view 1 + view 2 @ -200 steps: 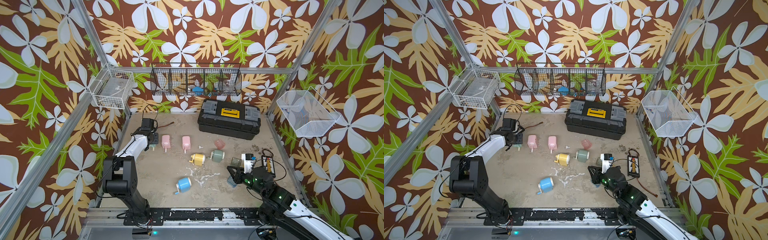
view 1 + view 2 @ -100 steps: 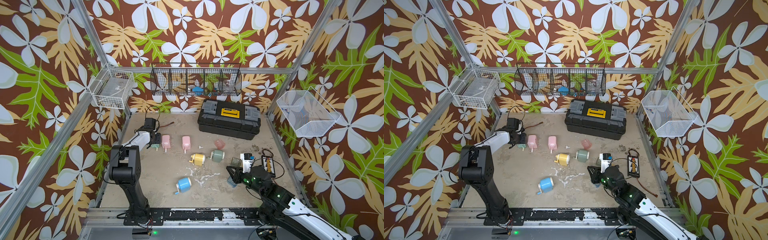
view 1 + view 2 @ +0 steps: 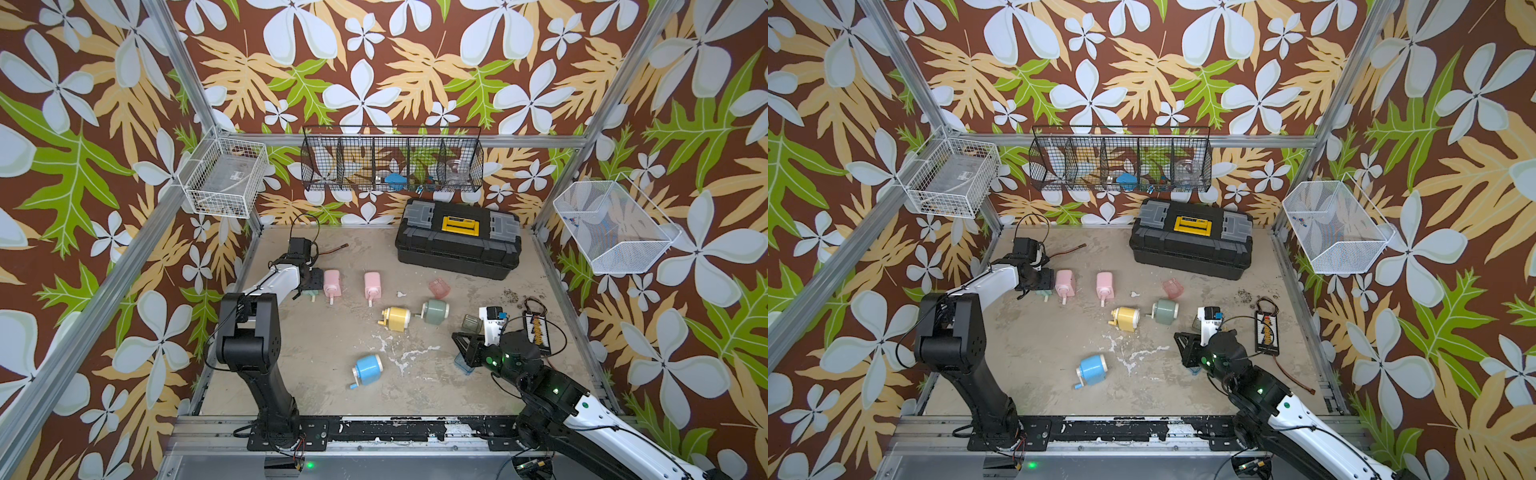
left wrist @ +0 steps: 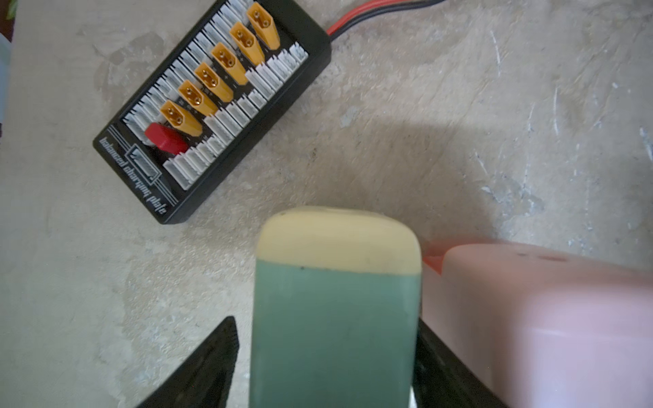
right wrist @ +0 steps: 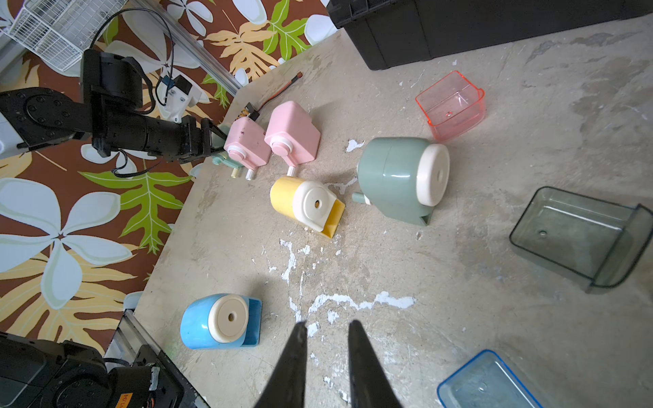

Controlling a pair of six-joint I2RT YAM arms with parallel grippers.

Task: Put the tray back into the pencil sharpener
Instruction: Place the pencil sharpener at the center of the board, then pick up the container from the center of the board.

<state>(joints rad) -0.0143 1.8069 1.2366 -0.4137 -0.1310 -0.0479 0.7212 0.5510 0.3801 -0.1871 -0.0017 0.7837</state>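
Left gripper (image 4: 325, 326), far left, stood with fingers parted around a green sharpener (image 4: 335, 279); right gripper (image 5: 327, 326), near right, fingers narrowly apart and empty, blue tray (image 5: 486, 386) near.

The blue pencil sharpener (image 5: 219, 321) and green pencil sharpener (image 5: 399, 176) are smooth, faintly glossy plastic, the red tray (image 5: 450, 106), smoky tray (image 5: 579, 236) and blue tray (image 5: 487, 383) see-through glossy plastic, the tabletop (image 5: 459, 289) rough, matt and flaked white, the toolbox (image 3: 457, 249) matt black plastic.
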